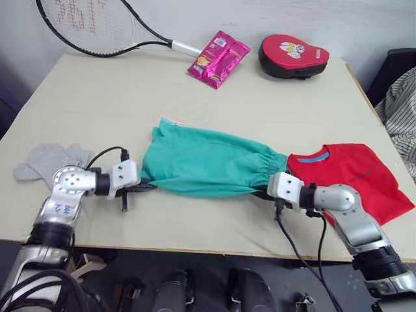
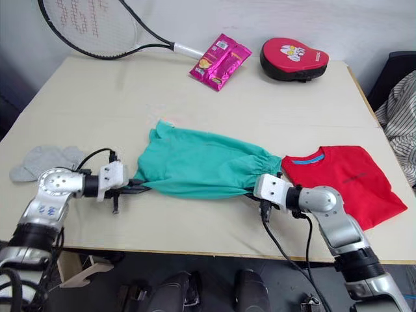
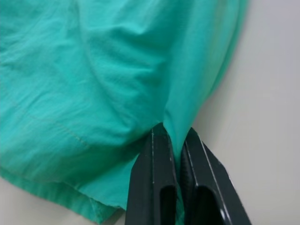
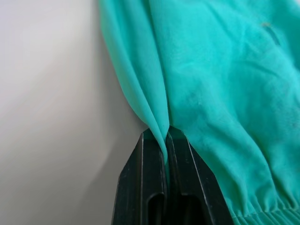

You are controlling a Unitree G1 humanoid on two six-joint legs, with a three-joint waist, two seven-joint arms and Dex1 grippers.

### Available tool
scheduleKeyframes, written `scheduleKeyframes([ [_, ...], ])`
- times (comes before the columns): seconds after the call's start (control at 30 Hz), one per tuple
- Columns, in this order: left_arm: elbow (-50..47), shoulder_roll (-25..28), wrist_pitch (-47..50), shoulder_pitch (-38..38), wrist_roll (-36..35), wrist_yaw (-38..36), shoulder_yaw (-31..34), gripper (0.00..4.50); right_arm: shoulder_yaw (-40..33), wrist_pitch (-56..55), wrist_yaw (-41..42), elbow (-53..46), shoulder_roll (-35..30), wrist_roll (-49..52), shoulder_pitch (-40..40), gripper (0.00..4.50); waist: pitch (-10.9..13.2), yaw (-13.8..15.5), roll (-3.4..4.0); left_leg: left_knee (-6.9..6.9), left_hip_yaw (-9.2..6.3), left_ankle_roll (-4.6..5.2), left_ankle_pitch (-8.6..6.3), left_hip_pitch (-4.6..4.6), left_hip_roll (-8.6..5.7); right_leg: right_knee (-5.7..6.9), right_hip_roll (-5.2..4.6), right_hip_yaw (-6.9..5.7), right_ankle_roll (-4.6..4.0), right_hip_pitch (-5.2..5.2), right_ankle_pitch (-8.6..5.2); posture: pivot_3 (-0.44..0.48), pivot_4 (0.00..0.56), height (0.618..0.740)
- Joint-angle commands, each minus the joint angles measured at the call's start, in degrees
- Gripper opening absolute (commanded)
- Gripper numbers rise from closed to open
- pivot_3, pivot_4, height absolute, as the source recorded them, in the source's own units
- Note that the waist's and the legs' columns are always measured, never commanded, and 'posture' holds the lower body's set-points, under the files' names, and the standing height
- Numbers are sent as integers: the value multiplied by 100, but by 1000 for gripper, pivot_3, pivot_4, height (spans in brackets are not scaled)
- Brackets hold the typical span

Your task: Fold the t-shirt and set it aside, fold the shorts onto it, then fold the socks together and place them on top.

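The teal shorts (image 1: 208, 162) stretch across the middle of the table, waistband toward the right. My left gripper (image 1: 148, 187) is shut on their near left edge, and the left wrist view shows the shorts' cloth (image 3: 93, 84) pinched between the black fingers (image 3: 157, 178). My right gripper (image 1: 259, 193) is shut on the near right edge by the waistband, the fold of cloth (image 4: 154, 117) caught between its fingers (image 4: 185, 183). The folded red t-shirt (image 1: 354, 175) lies at the right, its left edge under the waistband. The grey socks (image 1: 49, 161) lie at the left edge.
At the back of the table (image 1: 130, 104) lie a tennis racket (image 1: 97, 26), a pink snack packet (image 1: 219, 57) and a red padded mitt (image 1: 292, 55). Striped cloth (image 1: 400, 104) hangs beyond the right edge. The table's front edge runs just below both grippers.
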Motion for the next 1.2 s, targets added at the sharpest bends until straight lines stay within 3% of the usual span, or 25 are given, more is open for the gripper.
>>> scheduleKeyframes([
  [0.03, -1592, 225, 395, 1119, -512, 125, 518, 49, -278, -506, 288, -297, -341, 156, 474, 0, 1, 15, 1, -3, -1, -1, -1, -1, 2, -7, 0, 0, 0, 0, 0, 0, 150, 740],
  [0.13, -2338, 291, 712, 1876, -495, 498, 825, 49, -294, -955, 280, -187, -502, -17, 765, 0, 2, 54, 0, -4, -4, 0, -4, 0, 2, -33, -2, 0, 0, 3, 0, 0, 150, 740],
  [0.27, -2621, 279, 962, 2363, -459, 812, 1072, 49, -347, -912, 242, -302, -446, 239, 1069, 0, 2, 136, 2, -10, -11, -34, -15, 22, 3, -31, -2, 9, -8, 14, 13, 0, 150, 740],
  [0.3, -2655, 315, 1078, 2415, -482, 815, 1090, 540, -345, -788, 253, -450, -439, 365, 1185, 457, 3, 158, 3, -20, -9, -36, -16, 44, 3, -35, -3, 14, -8, 30, 12, 0, 150, 740],
  [0.4, -2824, 483, 1428, 2591, -698, 671, 1207, 1275, -424, -631, 253, -801, -452, 608, 1453, 1226, 3, 188, 4, -32, -8, -31, -44, 74, 13, -46, 2, 17, -19, 54, 1, 0, 150, 740],
  [0.43, -3038, 601, 1817, 2739, -1146, 449, 1355, 1583, -535, -410, 290, -990, -491, 861, 1569, 1560, 4, 183, 6, -33, -7, -41, -46, 74, 15, -48, 2, 17, -22, 53, -1, 0, 150, 740],
  [0.5, -3273, 770, 2385, 2908, -1647, 286, 1707, 1623, -810, -3, 437, -1394, -593, 1489, 1783, 2245, 6, 178, 7, -32, -4, -53, -49, 72, 20, -51, 4, 15, -24, 51, -5, 0, 150, 740],
  [0.63, -3464, 1027, 3316, 3096, -2398, 165, 2441, 1623, -1320, 1166, 435, -2121, -899, 2676, 1904, 2245, 9, 168, 15, -30, -5, -56, -54, 77, 25, -60, 7, 15, -24, 62, -8, 0, 150, 740],
  [0.7, -3515, 1085, 3966, 2814, -3136, 235, 2792, 1435, -1462, 1856, 236, -2451, -958, 3400, 1681, 1826, 10, 170, 15, -30, -6, -52, -57, 81, 28, -61, 9, 16, -25, 67, -8, 0, 150, 740],
  [0.77, -3498, 1022, 4454, 2287, -3663, 469, 2734, 1024, -1149, 2050, 63, -2532, -765, 3330, 1264, 1308, 10, 175, 15, -30, -11, -31, -72, 89, 32, -63, 11, 17, -30, 74, -11, 0, 150, 740],
  [0.87, -3369, 636, 4162, 1393, -3050, 748, 1711, 102, -283, 1850, -234, -2243, -144, 2414, 658, 258, 1, 198, 22, -32, -15, -36, -70, 96, 32, -63, 12, 16, -34, 76, -11, 0, 150, 740],
  [0.9, -3270, 466, 3909, 1139, -2705, 767, 1304, 0, 33, 1688, -283, -2073, 45, 2021, 497, 39, -2, 204, 30, -37, -13, -43, -67, 96, 28, -66, 11, 17, -33, 77, -10, 0, 150, 740],
  [1.03, -2624, -358, 3011, 417, -1576, 826, -70, 0, 907, 765, -576, -1058, 760, 660, 92, 39, -6, 203, 30, -37, 19, -67, -57, 71, 14, -56, 17, 22, -24, 47, -14, 0, 150, 740],
  [1.13, -2126, -960, 2708, 39, -1218, 983, -526, 0, 1222, 209, -640, -531, 905, 23, 87, 39, -3, 188, 26, -32, 45, -22, -33, 61, 6, -31, 38, 35, -10, 35, -13, 0, 150, 740],
  [1.2, -1605, -1169, 2357, -113, -709, 1170, -817, 0, 1096, 196, -1119, -334, 1161, -145, 151, 39, -3, 180, 20, -25, 49, -17, -35, 60, 9, -34, 42, 44, -2, 35, -12, 0, 150, 740],
])
